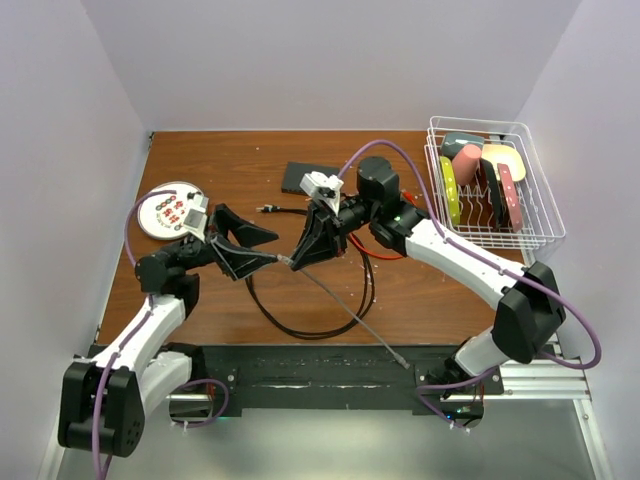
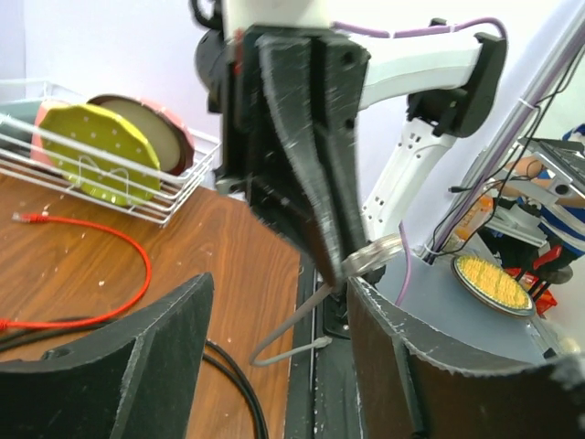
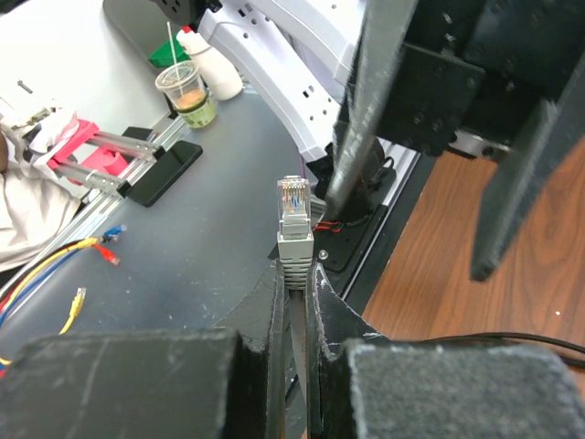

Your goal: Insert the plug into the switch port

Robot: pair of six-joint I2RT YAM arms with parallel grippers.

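Grey plug is sitting pinched in my right gripper, contacts pointing up. My left gripper is standing open, its fingertips near the plug. I'm reading this as a handover, so I should be closing squarely on the plug body, not the cable. The switch is lying upper centre in the top view, well apart.

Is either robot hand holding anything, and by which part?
The right hand pinches the grey network cable by the ribbed grey boot just behind its clear plug. The left hand stands open, holding nothing.
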